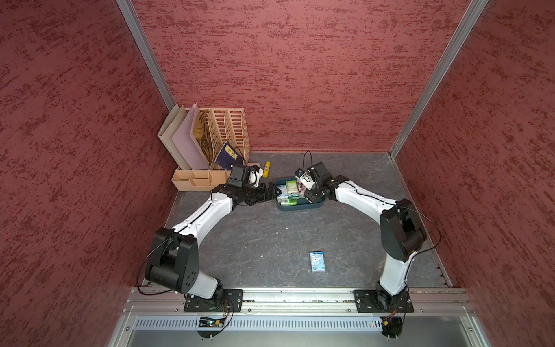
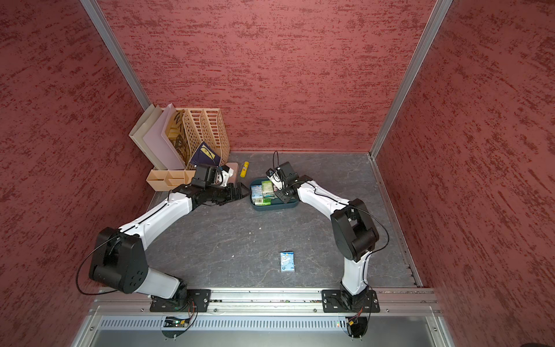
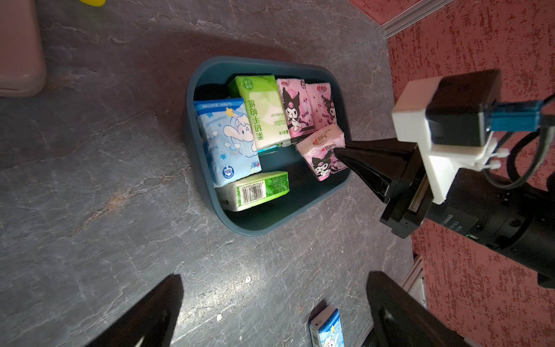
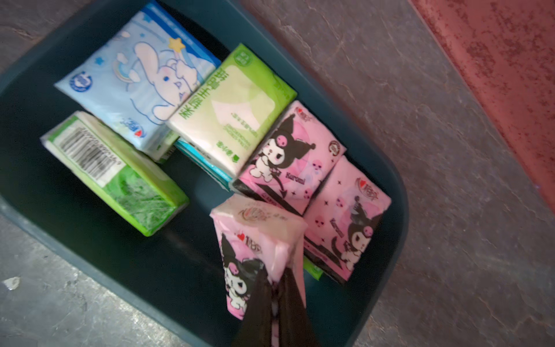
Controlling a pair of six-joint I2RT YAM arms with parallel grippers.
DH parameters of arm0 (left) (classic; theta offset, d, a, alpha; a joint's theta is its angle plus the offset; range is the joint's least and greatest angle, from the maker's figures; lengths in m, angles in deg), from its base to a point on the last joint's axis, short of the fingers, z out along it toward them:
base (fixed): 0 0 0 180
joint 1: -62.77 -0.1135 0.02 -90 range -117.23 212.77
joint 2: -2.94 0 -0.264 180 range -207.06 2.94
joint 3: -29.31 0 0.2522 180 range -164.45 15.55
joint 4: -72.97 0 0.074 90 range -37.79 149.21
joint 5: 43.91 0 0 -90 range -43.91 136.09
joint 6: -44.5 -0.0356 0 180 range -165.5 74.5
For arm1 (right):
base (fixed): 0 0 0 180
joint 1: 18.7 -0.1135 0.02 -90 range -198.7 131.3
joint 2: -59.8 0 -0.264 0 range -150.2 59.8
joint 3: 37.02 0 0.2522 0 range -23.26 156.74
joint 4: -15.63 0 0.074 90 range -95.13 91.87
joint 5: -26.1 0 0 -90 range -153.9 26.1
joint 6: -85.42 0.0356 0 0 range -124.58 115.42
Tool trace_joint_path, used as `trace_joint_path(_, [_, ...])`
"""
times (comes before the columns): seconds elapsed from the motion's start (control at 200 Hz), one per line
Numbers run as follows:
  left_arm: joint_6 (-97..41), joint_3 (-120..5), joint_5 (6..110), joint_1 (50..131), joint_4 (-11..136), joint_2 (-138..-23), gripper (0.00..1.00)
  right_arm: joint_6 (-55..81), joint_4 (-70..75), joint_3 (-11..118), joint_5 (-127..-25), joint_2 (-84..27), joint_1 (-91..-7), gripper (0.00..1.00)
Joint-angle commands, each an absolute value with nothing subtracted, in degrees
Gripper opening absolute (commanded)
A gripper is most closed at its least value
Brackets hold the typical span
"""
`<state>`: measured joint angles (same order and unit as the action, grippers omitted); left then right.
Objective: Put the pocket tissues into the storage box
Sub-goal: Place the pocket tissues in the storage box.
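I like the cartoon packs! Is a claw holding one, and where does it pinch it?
Yes: the right claw is shut on a pink pocket tissue pack, pinching one edge, over the storage box. The left claw is open and empty.

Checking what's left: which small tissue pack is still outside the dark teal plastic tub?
The pale blue cartoon-print pack, alone on the grey tabletop. The others lie in the tub, except a pink pack the right gripper holds over it.
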<state>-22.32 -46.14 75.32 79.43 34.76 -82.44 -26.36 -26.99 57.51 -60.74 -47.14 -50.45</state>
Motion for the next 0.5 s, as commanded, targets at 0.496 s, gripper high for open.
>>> trace_joint_path(0.496, [-23.3, -45.0, 74.5, 78.4, 34.3, -80.2, 1.0, -23.3, -28.3, 59.1, -69.5, -47.2, -50.8, 0.39])
